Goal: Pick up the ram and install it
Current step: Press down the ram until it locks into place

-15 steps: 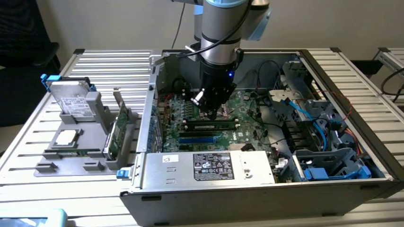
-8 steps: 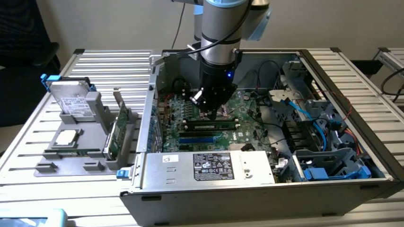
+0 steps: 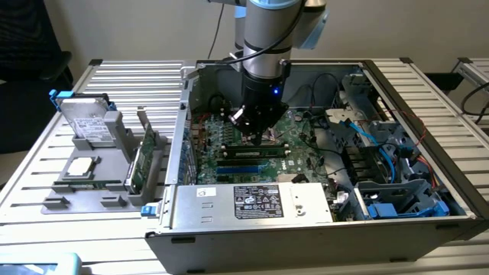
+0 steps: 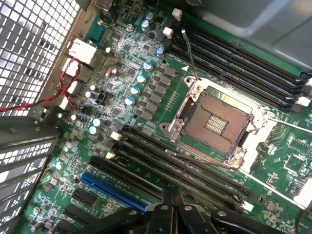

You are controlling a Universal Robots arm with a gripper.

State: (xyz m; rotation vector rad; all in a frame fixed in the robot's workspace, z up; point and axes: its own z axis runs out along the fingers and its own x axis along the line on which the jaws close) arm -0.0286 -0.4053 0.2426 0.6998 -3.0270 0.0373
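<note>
In the exterior view the ram [image 3: 255, 153], a long narrow green stick with dark chips, sits in a black motherboard slot inside the open computer case [image 3: 428, 226]. My gripper [image 3: 256, 127] hangs low over the motherboard [image 3: 229, 133], just behind the ram. Whether they touch I cannot tell. The wrist view shows my gripper [image 4: 170, 195] shut, its dark fingers pressed together with nothing between them. They hover over a row of long black slots [image 4: 195, 168] beside the bare processor socket [image 4: 214, 122].
A blue slot [image 4: 112, 191] lies next to the black ones. Cables and drive cages [image 3: 397, 172] fill the case at the exterior view's right. Outside the case, a grey holder [image 3: 84, 197] carries a hard drive [image 3: 86, 119], a processor chip [image 3: 79, 166] and an upright green expansion card [image 3: 142, 153].
</note>
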